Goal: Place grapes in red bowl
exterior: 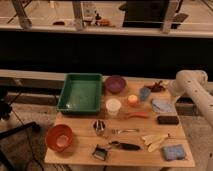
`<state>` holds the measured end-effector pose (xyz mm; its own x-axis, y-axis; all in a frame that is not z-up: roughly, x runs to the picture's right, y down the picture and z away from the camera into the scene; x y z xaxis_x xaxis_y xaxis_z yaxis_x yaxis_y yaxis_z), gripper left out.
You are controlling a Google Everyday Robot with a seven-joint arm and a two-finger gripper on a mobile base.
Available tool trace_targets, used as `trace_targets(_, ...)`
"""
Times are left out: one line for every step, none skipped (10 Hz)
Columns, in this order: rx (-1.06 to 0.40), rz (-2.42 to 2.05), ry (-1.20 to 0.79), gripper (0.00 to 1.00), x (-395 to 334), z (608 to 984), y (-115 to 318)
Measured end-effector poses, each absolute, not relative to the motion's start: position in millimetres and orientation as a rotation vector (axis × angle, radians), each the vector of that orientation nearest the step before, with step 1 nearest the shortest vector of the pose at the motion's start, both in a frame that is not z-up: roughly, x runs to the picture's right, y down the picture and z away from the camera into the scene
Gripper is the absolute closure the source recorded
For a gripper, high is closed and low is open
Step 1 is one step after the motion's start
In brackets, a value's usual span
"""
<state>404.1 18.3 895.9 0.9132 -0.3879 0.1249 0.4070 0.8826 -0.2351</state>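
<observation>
The gripper [167, 88] is reaching in at the far right corner of the wooden table [80, 152], with the grapes [157, 86] lying just beside it. Whether it is gripping anything cannot be told. The red bowl [59, 137] is sitting well apart from it, at the opposite near corner. A dark wall [100, 50] is running behind the table.

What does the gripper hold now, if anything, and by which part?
It cannot be told. The gripper sits at the far right of the wooden table, next to the dark maroon cluster of grapes, but whether it has hold of them is not clear.
</observation>
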Motion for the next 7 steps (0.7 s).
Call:
trace_targets(-0.254, -0.419, -0.067, 0.20, 406, 898, 16)
trace_targets(-0.251, -0.423, -0.060, 0.20, 407, 900, 14)
trace_targets(-0.247, -0.420, -0.070, 0.20, 403, 907, 9)
trace_targets(-0.249, -0.414, -0.081, 0.20, 403, 911, 7)
trace_targets(-0.250, -0.407, -0.089, 0.20, 404, 914, 6)
trace_targets(-0.249, -0.401, -0.100, 0.20, 407, 917, 3)
trace_targets(-0.247, -0.405, -0.113, 0.20, 406, 923, -2)
